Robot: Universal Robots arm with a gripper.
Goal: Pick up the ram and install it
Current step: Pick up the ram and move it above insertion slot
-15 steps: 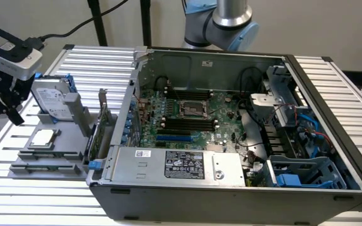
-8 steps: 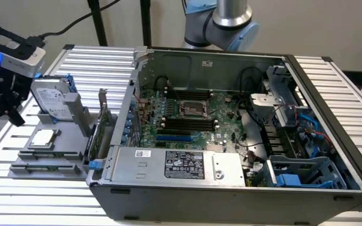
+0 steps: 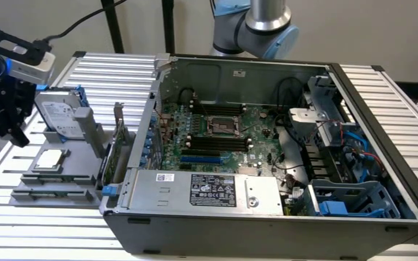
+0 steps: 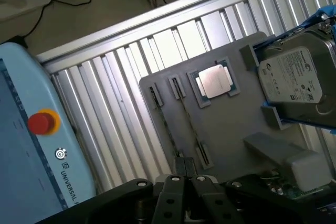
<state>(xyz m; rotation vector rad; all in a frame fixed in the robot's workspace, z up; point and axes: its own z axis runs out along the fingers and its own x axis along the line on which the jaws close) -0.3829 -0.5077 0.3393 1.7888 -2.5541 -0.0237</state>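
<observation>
The exterior camera looks down at middling range across the open computer case (image 3: 267,239). The grey tray (image 3: 78,163) sits at the case's 9 o'clock and my arm (image 3: 263,24) at its 12. My wrist camera peers closely down past my gripper (image 4: 185,182) onto that tray, and both views share its processor (image 3: 49,159) and hard drive (image 3: 58,111).

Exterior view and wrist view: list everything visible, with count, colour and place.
computer case: one, dark grey, on the slatted table
motherboard: one, green, inside the case
power supply: one, silver, inside the case
tray: one, grey, beside the case
hard drive: one, silver, on the tray
processor chip: one, silver, on the tray
expansion card: one, green, upright by tray
ram: apparently two, dark, edge-on in tray
teach pendant: one, pale blue, at the table's edge
arm: one, silver-blue, behind the case
gripper: one, black, over the tray
</observation>
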